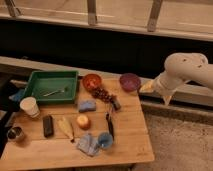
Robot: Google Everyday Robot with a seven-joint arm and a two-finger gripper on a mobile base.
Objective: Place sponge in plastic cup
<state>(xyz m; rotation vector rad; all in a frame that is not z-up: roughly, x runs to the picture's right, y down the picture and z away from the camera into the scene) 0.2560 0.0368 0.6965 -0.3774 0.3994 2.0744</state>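
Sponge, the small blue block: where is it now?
Camera view: the soft blue rectangular sponge lies near the wooden table's middle, between the round orange bowl behind and the round orange object in front; the pincer hangs beyond its right edge.

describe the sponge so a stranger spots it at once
On the wooden table, find the green tray. The sponge lies off its front right corner, far from the gripper beyond the table's right edge: a small thick blue block, not the flat rag.

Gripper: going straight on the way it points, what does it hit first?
The gripper, right of the purple bowl, points down and left; likely the wooden table near its right edge first, though depth is unclear.
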